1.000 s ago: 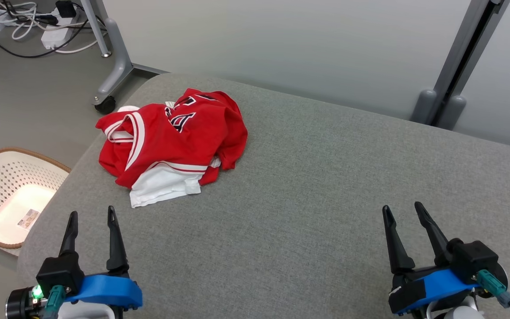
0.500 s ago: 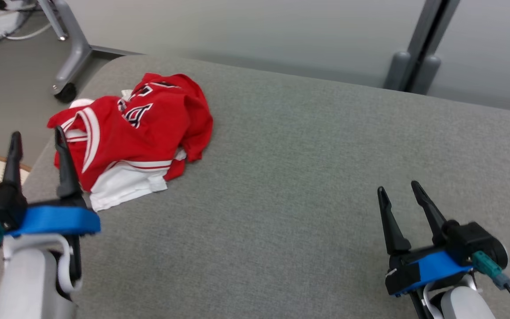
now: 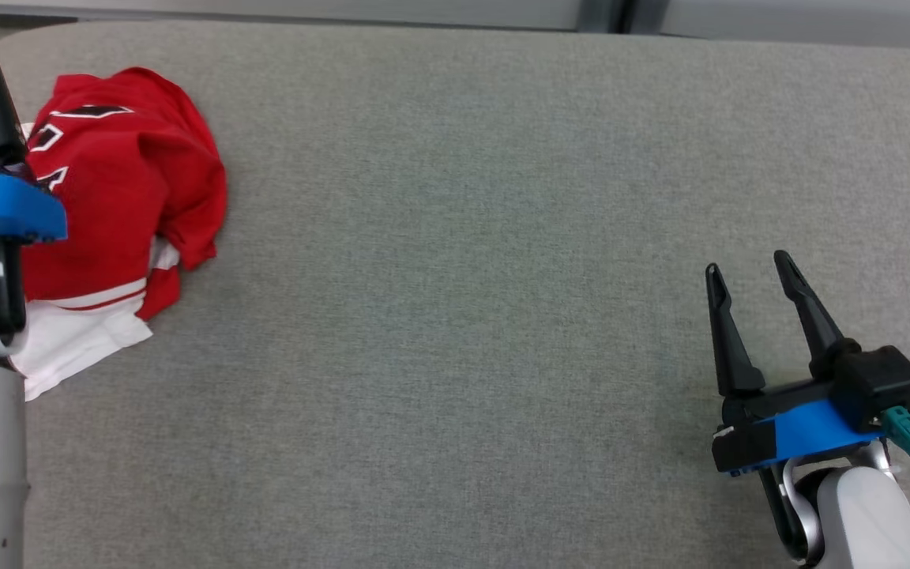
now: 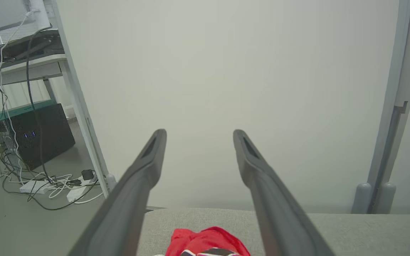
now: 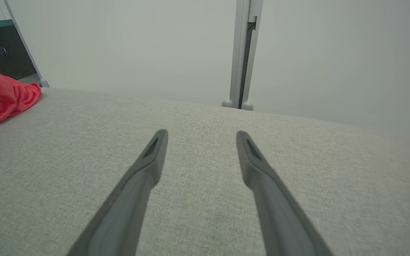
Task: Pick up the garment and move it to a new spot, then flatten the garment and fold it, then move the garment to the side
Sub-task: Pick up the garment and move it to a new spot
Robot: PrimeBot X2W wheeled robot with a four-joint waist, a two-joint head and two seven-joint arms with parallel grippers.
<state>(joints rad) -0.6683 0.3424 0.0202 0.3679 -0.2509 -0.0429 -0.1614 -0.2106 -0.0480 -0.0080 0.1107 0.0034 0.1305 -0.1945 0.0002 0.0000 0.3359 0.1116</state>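
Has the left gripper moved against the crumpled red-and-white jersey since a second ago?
Yes. The left gripper has advanced: it was short of the near hem of the crumpled red-and-white jersey and is now over its left part.

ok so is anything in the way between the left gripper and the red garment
Nothing visible stands in the way. The left gripper is open and empty, raised close over the crumpled red garment with only air between them. The grey padded surface beside the garment looks free for a new spot.
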